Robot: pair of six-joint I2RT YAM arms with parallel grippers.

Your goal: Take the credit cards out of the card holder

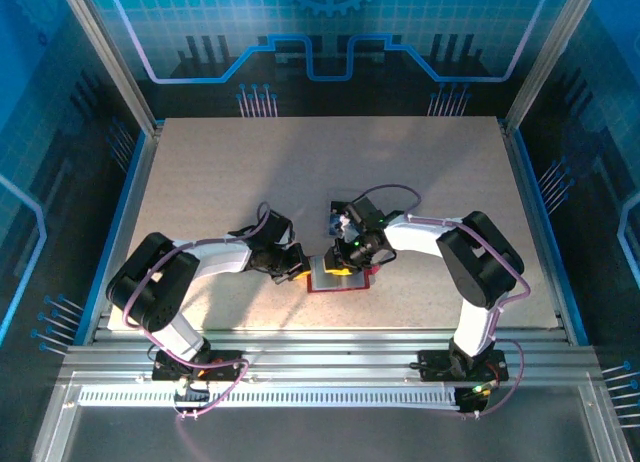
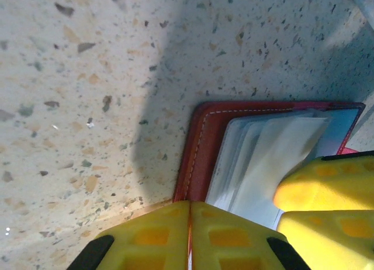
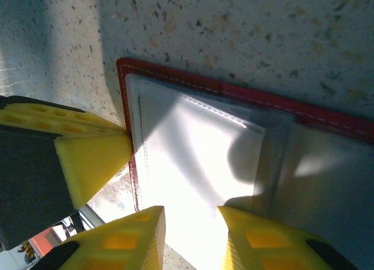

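Over the red card holder (image 1: 335, 285), lying open and flat, both arms are meeting; a small bluish card (image 1: 333, 220) is lying just beyond it. At the left wrist, the left gripper (image 2: 189, 208) is pinching the holder's stitched red edge between yellow fingers (image 2: 152, 235) pressed together, speckled tabletop (image 2: 87, 77) spreading beside it. At the right wrist, the right gripper (image 3: 191, 223) is hanging with jaws partly spread over the holder's glossy pale pockets (image 3: 198, 141).
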